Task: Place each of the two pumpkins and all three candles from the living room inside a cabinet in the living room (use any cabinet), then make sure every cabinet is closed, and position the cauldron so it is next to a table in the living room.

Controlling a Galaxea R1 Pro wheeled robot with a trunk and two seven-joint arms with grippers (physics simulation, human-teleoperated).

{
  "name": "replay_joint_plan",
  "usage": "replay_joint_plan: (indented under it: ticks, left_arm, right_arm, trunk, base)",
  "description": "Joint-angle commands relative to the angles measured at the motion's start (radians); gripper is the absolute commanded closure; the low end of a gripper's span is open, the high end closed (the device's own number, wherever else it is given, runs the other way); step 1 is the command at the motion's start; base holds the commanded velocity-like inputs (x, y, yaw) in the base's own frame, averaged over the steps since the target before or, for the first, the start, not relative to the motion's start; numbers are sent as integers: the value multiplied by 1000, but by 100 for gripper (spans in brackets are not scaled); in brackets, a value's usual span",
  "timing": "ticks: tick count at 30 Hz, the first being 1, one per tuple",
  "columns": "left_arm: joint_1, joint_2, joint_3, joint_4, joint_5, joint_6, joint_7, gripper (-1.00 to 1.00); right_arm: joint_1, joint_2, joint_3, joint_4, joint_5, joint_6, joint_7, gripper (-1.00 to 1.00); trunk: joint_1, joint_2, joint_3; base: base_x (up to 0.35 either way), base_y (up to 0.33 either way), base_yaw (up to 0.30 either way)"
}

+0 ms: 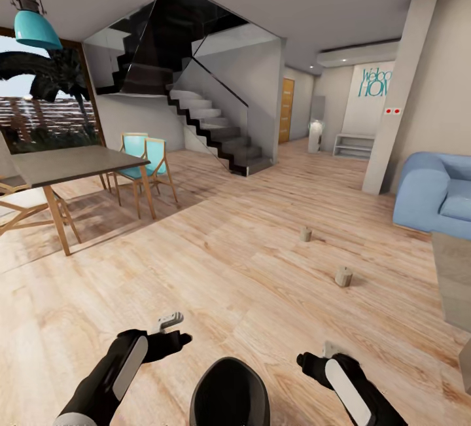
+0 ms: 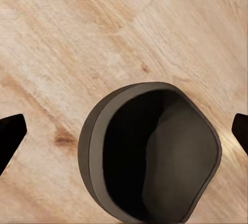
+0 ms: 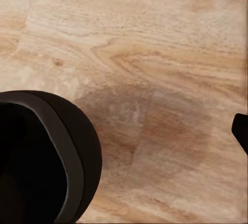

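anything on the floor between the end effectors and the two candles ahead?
Nothing visible. The nearer candle and the farther candle stand on bare wood floor, ahead and to the right of the right end effector. The left end effector also faces open planks. The sofa sits off to the right.

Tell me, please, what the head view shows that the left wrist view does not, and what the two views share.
Head view alone: two candles standing apart on the floor, the dining table, the staircase, the blue sofa and the right gripper. Left wrist view alone: close wood grain and the dark fingertips spread wide. Both: the wooden floor and the robot's dark round base.
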Motion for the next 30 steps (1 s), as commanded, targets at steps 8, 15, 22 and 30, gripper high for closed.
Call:
replay_joint_plan:
  ticks: [8, 15, 22, 30]
  left_arm:
    - [-5, 1, 1, 2, 4, 4, 51, -100]
    - [-5, -1, 1, 30, -2, 4, 54, -100]
    - [-5, -15, -1, 34, -1, 4, 56, -100]
    - [-6, -77, -4, 41, -1, 5, 216, -100]
  right_arm:
    - [-15, 0, 50, 5, -6, 45, -18, -100]
    - [-24, 2, 54, 20, 6, 46, 2, -100]
    - [-24, 2, 55, 21, 8, 47, 92, -100]
    - [-24, 1, 53, 24, 7, 46, 157, -100]
  trunk:
    - [31, -57, -26]
    - [57, -106, -48]
    - [84, -155, -70]
    - [115, -211, -95]
  base:
    - [0, 0, 0]
    - [0, 0, 0]
    - [0, 0, 0]
    - [0, 0, 0]
